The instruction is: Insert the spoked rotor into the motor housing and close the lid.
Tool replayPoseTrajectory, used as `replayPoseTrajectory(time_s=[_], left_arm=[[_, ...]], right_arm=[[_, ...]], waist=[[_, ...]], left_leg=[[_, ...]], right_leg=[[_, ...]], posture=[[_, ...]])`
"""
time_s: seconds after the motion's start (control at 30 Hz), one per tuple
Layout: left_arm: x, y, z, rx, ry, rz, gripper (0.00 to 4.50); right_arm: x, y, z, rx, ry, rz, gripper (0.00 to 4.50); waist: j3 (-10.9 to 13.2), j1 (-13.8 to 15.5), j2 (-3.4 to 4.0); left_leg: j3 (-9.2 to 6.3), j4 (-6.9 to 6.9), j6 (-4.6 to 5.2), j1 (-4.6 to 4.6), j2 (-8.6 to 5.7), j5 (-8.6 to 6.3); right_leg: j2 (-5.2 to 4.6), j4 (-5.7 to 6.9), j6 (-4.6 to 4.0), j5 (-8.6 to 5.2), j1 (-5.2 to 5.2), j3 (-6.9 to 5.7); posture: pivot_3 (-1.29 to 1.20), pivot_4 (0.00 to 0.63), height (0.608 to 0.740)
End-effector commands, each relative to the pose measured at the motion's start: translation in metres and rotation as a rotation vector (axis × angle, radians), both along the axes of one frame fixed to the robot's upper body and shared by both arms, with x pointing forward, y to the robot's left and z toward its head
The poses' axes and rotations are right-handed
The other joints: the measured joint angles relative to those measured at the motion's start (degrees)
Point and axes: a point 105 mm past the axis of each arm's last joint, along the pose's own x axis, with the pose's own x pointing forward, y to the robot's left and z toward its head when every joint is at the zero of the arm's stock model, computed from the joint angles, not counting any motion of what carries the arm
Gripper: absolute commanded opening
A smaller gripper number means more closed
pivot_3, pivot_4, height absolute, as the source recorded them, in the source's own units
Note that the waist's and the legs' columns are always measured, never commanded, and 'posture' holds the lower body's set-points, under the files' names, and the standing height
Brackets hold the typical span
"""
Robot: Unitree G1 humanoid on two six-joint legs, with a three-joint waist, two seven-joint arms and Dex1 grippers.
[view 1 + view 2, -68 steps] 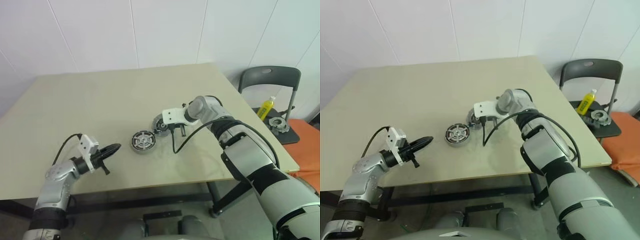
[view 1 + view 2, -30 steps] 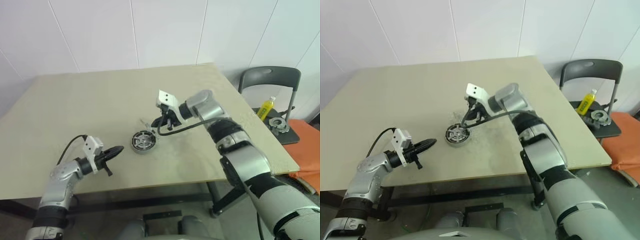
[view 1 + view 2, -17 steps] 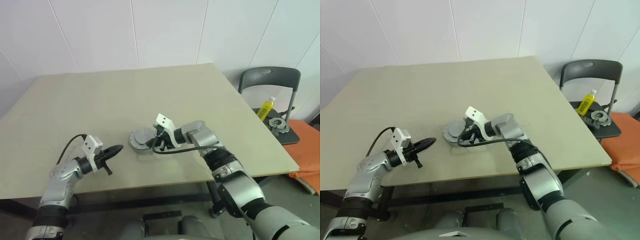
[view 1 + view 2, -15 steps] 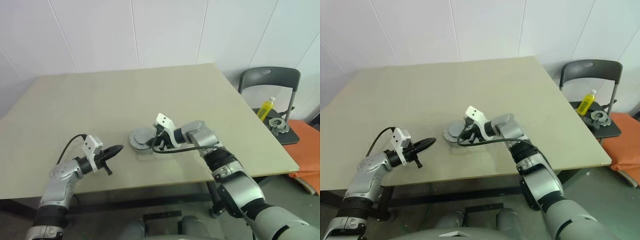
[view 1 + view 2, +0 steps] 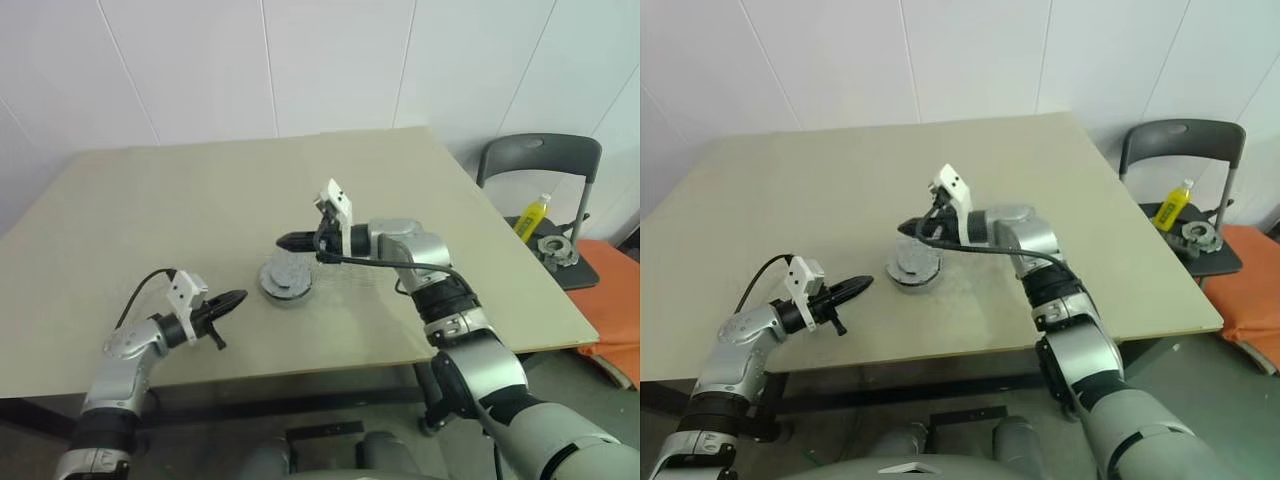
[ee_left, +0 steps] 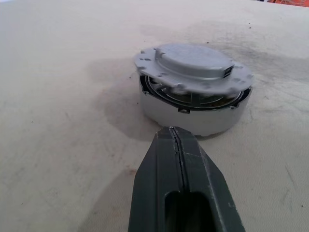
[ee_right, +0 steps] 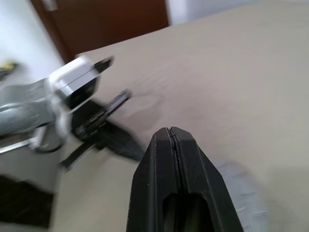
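The motor housing (image 6: 193, 116) stands near the middle of the table (image 5: 150, 200). The pale-grey lid (image 6: 193, 63) lies on top of it, slightly askew, with a gap showing under its rim. That lid hides the spoked rotor. My right gripper (image 5: 283, 241) hovers just above the lid (image 5: 285, 272), pointing to the left, shut with nothing in it. My left gripper (image 5: 232, 297) stays low over the table a short way left of the housing (image 5: 913, 270), aimed at it, shut and empty; its fingers (image 6: 166, 159) are pressed together.
A grey chair (image 5: 540, 160) stands right of the table and carries a yellow bottle (image 5: 533, 214) and a metal part (image 5: 553, 248). An orange pad (image 5: 615, 270) lies at the far right. The table's front edge runs close beneath my left arm.
My right gripper brought the lid down onto the housing, then came away, and has now lifted off it to hover above, pointing left. The lid stays on the housing. My left arm kept still.
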Motion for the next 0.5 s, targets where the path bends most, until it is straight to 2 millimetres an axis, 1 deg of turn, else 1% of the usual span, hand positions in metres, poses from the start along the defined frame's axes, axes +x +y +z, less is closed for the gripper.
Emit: replayPoseTrajectory(time_s=[0.03,0.1,0.23,0.3,0.43,0.47,0.5], left_arm=[[0.006,-0.001,0.010,0.012,-0.049,-0.003,0.00],[0.006,-0.001,0.010,0.012,-0.049,-0.003,0.00],[0.006,-0.002,0.010,0.010,-0.051,-0.003,0.00],[0.006,-0.002,0.010,0.010,-0.051,-0.003,0.00],[0.005,-0.001,0.009,0.009,-0.050,-0.001,0.00],[0.004,-0.002,0.009,0.008,-0.050,0.000,0.00],[0.004,-0.002,0.009,0.008,-0.049,-0.001,0.00]], right_arm=[[0.008,0.011,-0.009,-0.092,-0.100,-0.063,0.38],[0.008,0.015,-0.024,-0.148,-0.121,-0.082,0.91],[0.004,0.020,-0.057,-0.253,-0.133,-0.092,2.22],[0.000,0.021,-0.069,-0.283,-0.125,-0.086,2.94],[-0.008,0.025,-0.081,-0.294,-0.090,-0.060,4.28],[-0.010,0.025,-0.083,-0.299,-0.088,-0.053,4.46],[-0.013,0.026,-0.085,-0.305,-0.085,-0.037,4.46]], waist=[[0.00,0.01,0.00],[0.00,0.00,0.00],[0.00,0.01,0.00],[0.00,0.00,0.01],[-0.02,0.00,-0.02],[-0.03,0.00,-0.03],[-0.03,0.01,-0.02]], left_leg=[[0.01,0.00,0.00,0.00,0.00,0.00],[0.02,-0.01,0.01,0.00,0.00,0.00],[0.01,-0.02,0.01,0.00,0.00,0.01],[0.01,-0.02,0.01,0.00,-0.01,0.01],[0.00,-0.01,0.00,0.18,0.00,0.00],[0.00,-0.01,-0.01,0.25,0.00,0.00],[0.00,-0.01,-0.07,0.30,0.00,-0.05]], right_leg=[[0.00,0.00,0.00,0.00,-0.01,0.00],[0.01,0.00,-0.01,0.00,-0.03,0.00],[0.01,0.00,-0.01,0.00,-0.03,0.01],[0.01,0.00,-0.01,0.00,-0.02,0.01],[0.02,0.00,-0.03,-0.01,0.02,0.01],[0.01,0.00,-0.03,-0.02,0.05,0.01],[0.02,0.00,-0.03,-0.02,0.10,0.01]], posture=[[0.00,0.000,0.740],[0.00,0.000,0.740],[0.00,0.000,0.740],[0.00,0.000,0.740],[0.00,0.000,0.740],[0.00,0.000,0.740],[0.00,0.000,0.740]])
